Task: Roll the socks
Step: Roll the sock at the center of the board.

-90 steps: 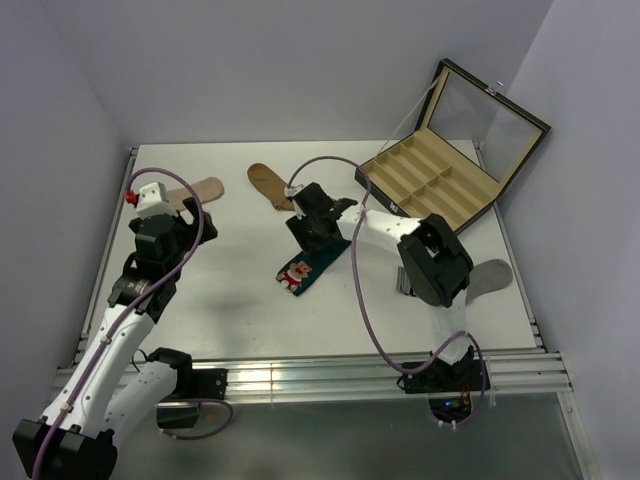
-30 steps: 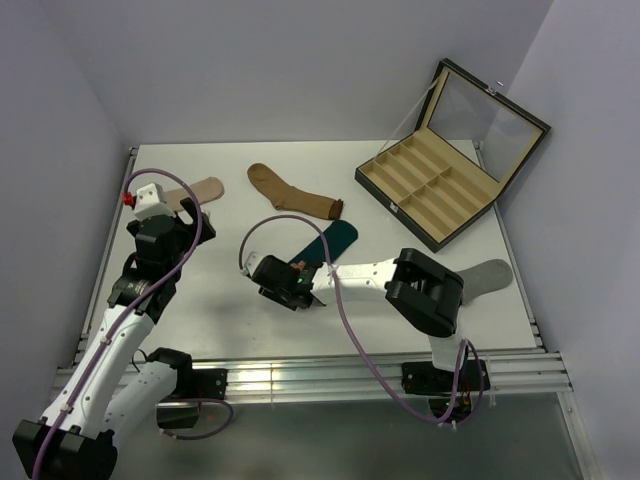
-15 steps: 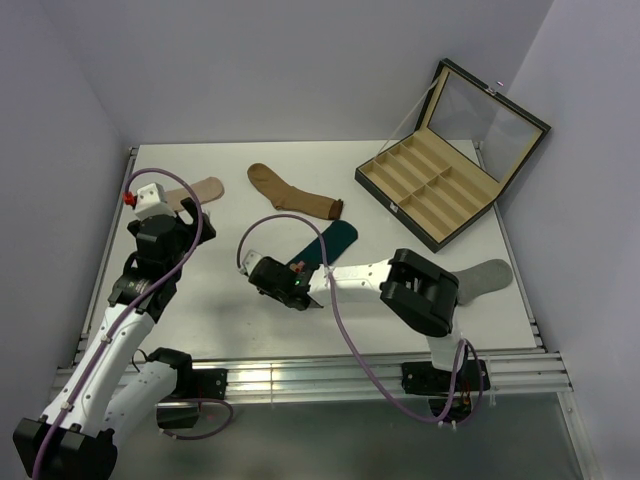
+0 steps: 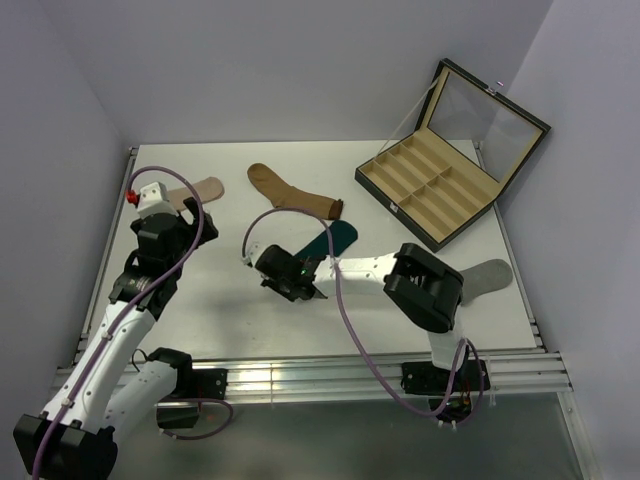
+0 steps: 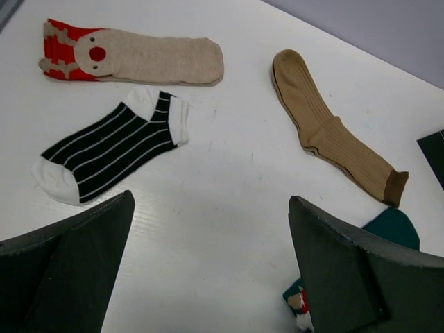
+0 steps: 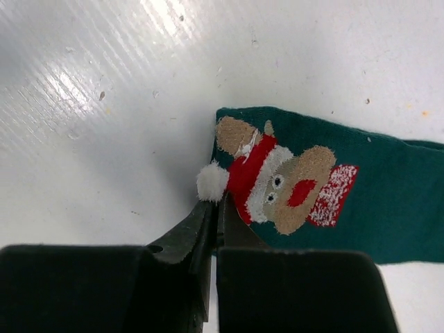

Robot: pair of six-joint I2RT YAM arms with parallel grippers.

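Step in hand: judged to be the start of the first roll, with the grasp on the cuff end in place. No turn of fabric is visible.
Right fingers (image 6: 216, 207): pressed together with no gap between them. The tips sit on the cuff edge of the teal sock (image 6: 388, 198), just beside the white pompom of the reindeer picture. The edge appears to be nipped between them, but how deep the bite goes is hidden.
Teal sock, position: flat on the worktop (image 4: 220, 295), near its middle. In the top view it runs from the right fingers at 7 o'clock up to its toe at 1 o'clock.
Left fingers (image 5: 211, 208): spread wide, holding nothing, hovering above the worktop at the left side.
Other socks: the striped sock (image 5: 111, 149) and the beige sock (image 5: 139, 59) lie below the left fingers. The brown sock (image 4: 290, 195) lies at 12 o'clock from the teal sock, and the grey sock (image 4: 485, 275) at 3 o'clock. All lie flat and unrolled.
Box (image 4: 430, 185): open, at 2 o'clock from the teal sock, well apart.
Progress: judged early, as no sock shows a roll.
Next move calls for: lifting the cuff edge and turning it over toward the toe at 1 o'clock, keeping the turn tight. The toe end is unpinned and may slide, so the left fingers may be needed to hold it down.
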